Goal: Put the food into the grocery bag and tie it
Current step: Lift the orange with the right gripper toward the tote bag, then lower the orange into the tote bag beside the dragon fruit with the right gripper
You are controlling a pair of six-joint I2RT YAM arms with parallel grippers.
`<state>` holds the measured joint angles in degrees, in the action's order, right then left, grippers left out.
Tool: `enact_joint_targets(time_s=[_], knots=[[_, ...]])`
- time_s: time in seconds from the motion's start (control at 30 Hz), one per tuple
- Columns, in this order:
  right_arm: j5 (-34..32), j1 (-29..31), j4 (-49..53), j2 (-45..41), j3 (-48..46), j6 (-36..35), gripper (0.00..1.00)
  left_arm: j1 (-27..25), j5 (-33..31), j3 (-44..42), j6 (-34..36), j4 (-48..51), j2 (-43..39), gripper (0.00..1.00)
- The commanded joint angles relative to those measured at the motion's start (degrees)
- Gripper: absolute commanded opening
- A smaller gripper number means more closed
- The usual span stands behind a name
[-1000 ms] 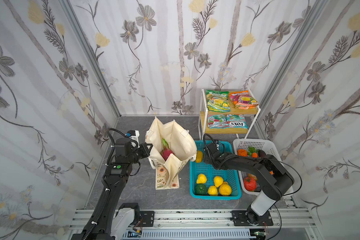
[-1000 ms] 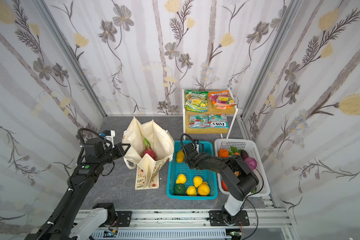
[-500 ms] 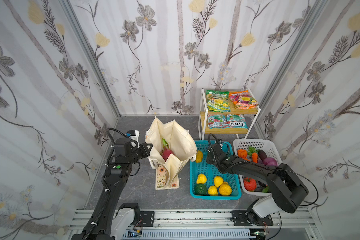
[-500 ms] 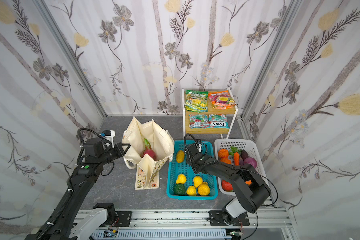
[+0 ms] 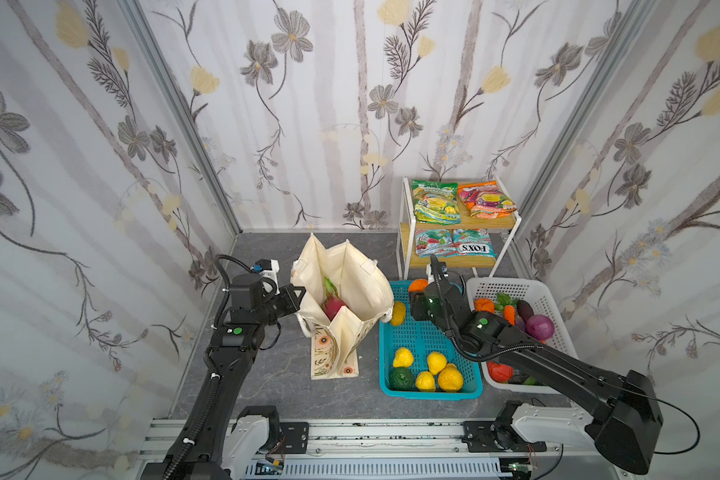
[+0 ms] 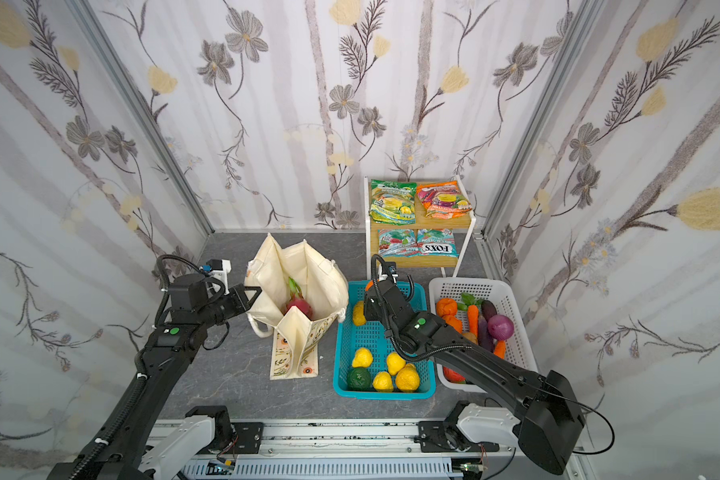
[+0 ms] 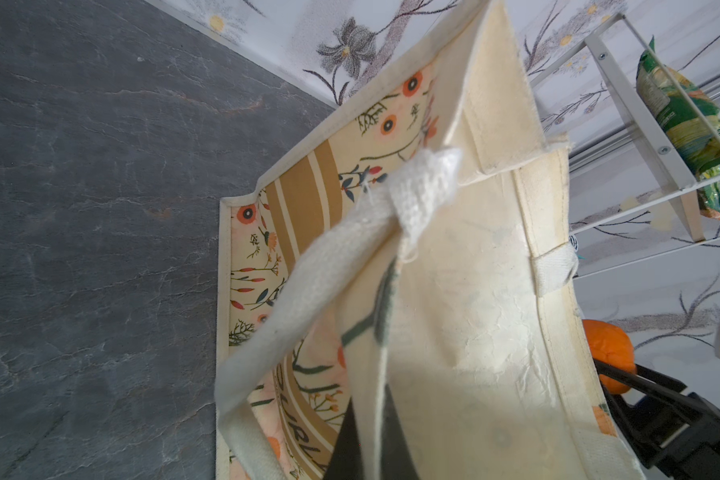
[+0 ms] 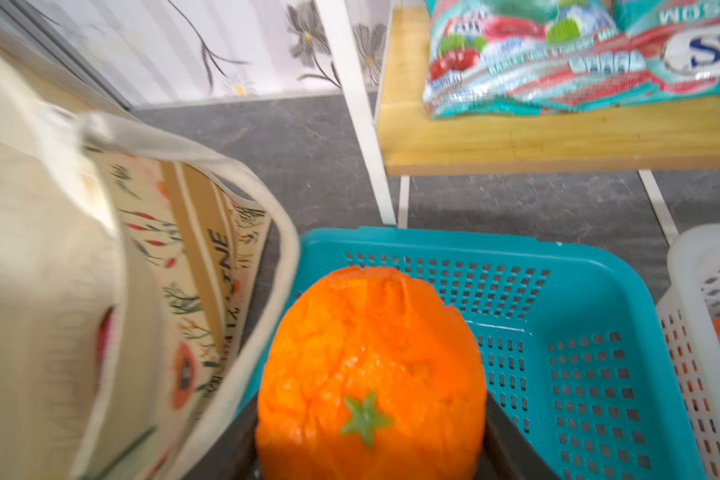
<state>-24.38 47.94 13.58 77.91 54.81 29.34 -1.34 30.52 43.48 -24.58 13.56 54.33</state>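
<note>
The grocery bag (image 5: 352,276) (image 6: 308,270) stands open on the grey floor with a pink dragon fruit (image 5: 333,306) (image 6: 298,308) inside. My left gripper (image 5: 298,296) (image 6: 253,293) is shut on the bag's left rim; in the left wrist view its dark jaws (image 7: 375,440) pinch the cream fabric (image 7: 454,291) beside a white handle (image 7: 308,286). My right gripper (image 5: 417,287) (image 6: 368,286) is shut on an orange (image 8: 371,365) over the far left corner of the teal basket (image 8: 433,241), just right of the bag (image 8: 38,249).
The teal basket (image 5: 429,394) holds lemons (image 5: 403,357) and a dark green fruit (image 5: 400,376). A white basket (image 5: 512,286) with a purple onion (image 5: 539,326) and carrots stands to its right. Behind them a shelf (image 5: 404,232) carries green (image 5: 433,201) and orange (image 5: 485,201) snack packets.
My right jaws have narrowed onto the orange, and the right arm's elbow has swung out to the right and straightened. The left arm and the bag have not moved.
</note>
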Motion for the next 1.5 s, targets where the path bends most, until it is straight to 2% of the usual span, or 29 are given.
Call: enact_joint_targets(time_s=[0.0,0.13,0.33,0.57,0.8,0.93,1.47], knots=[[1.7,1.44,-0.8,-1.24,3.24,-4.86,0.59,0.03,1.14,0.82,0.31,-0.91,0.34,0.0],[5.69,2.86,-2.43,0.57,8.33,-7.86,0.59,0.01,1.53,1.35,0.24,-0.91,0.85,0.0],[12.48,5.82,-3.91,8.22,18.39,-9.72,0.59,0.02,1.13,2.17,0.59,-0.92,0.92,0.0],[13.28,9.99,-5.08,19.82,26.35,-10.36,0.6,-0.07,1.64,2.48,0.35,-0.92,1.05,0.0],[13.46,11.4,-2.73,30.2,33.18,-7.81,0.59,-0.11,2.88,2.83,-0.63,-1.5,1.92,0.0],[15.29,11.47,-1.84,34.49,36.72,-6.05,0.6,-0.13,2.26,2.75,-0.71,-1.76,1.92,0.0],[14.33,9.99,3.72,47.12,42.53,-3.53,0.6,-0.06,2.17,1.82,-0.64,-1.83,2.12,0.0]])
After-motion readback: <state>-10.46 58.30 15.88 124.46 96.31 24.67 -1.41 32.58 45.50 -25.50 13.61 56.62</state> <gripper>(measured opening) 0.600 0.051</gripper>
